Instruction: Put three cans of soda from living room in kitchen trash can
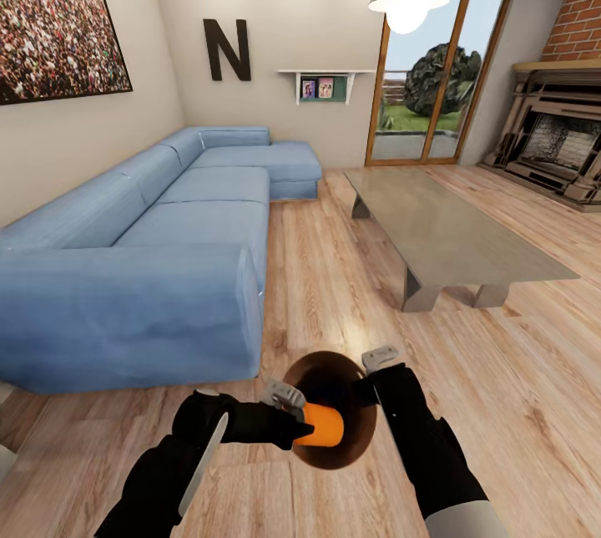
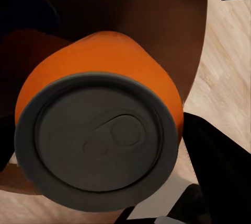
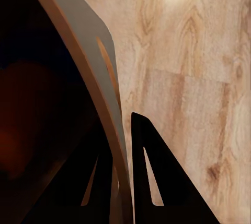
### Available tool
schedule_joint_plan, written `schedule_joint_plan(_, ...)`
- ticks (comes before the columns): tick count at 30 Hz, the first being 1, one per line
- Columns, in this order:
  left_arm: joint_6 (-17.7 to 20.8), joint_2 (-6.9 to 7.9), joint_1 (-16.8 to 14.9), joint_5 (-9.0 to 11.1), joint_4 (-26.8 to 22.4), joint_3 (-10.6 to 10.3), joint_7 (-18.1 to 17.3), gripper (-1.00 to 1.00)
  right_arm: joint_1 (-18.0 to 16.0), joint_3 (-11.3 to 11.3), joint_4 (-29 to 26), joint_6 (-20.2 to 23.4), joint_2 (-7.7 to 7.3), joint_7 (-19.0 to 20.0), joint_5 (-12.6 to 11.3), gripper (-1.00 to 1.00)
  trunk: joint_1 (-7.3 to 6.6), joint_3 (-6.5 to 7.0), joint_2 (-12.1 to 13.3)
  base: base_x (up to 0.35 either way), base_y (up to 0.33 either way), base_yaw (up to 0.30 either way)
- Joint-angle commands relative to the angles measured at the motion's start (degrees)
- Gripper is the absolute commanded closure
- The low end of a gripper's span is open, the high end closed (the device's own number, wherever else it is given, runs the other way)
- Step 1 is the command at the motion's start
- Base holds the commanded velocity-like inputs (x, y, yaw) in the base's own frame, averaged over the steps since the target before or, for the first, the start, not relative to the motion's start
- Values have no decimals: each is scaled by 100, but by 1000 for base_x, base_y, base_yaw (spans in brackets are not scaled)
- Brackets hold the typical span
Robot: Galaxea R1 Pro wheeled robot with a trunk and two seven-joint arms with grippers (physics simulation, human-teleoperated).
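Orange soda can (image 1: 321,425) lies sideways in left gripper (image 1: 292,414) jaws, over trash can (image 1: 355,438) mouth. Thin, light, slick, dents easily: hold mid-body, gentle squeeze. Right gripper (image 1: 377,364) pinches bin rim, above wood floor (image 1: 517,388).

Both arms reach forward and inward: the left gripper (image 1: 310,425) clamps an orange can (image 1: 321,425), the right gripper (image 3: 121,182) pinches the bin wall (image 3: 99,72).

In my left pincer (image 1: 294,423): can (image 2: 99,135), matt grey metal top, smooth orange shell. Bin (image 3: 78,67): brown wood-toned inside. Floor (image 1: 501,404): pale glossy wood. Sofa (image 1: 150,262): blue cloth.
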Motion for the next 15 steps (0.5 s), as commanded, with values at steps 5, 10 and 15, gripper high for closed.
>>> schedule_joint_plan(5,-105,-9,0,-218,14,6,469,100,-1,8,-259,34,34,164,-457,100,0,0,0,0,0,0)
schedule_joint_plan(10,-112,-11,0,-219,16,4,472,-100,-1,8,-259,34,41,164,-457,100,0,0,0,0,0,0)
schedule_joint_plan(15,-163,-11,0,-221,89,-1,514,-100,-1,8,-258,34,43,164,-457,100,0,0,0,0,0,0)
